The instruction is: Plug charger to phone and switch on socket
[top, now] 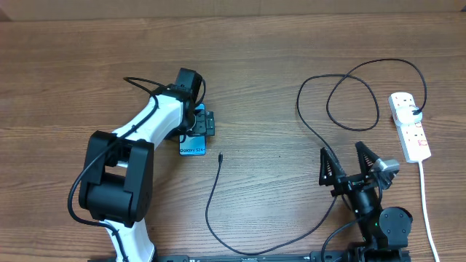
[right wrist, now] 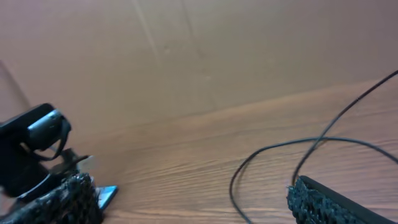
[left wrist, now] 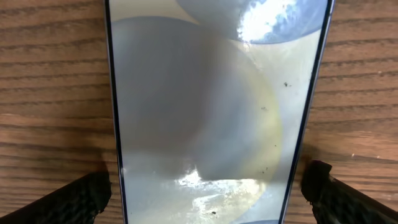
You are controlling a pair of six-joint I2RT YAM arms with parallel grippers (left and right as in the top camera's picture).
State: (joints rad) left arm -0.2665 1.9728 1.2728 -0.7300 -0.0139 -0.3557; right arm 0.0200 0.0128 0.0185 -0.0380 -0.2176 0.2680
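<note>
Wood-grain table fills the overhead view, with the phone left of centre, its lower end and "Galaxy S24+" lettering showing below the left gripper. That gripper hangs directly above the handset, jaws spread wide. In the left wrist view its black fingers sit at the bottom corners, one outside each long edge of the phone; whether they touch it cannot be told.

The charger lies loose on the table. Its connector tip rests just right of the phone, apart from it. The thin black cable runs down, along the bottom edge, then up in loops to a black plug on the socket at the right edge. A white cord drops from the socket toward the bottom of the frame.

At lower right the right gripper stands with jaws apart, gripping nothing, with the cable passing beneath it.
</note>
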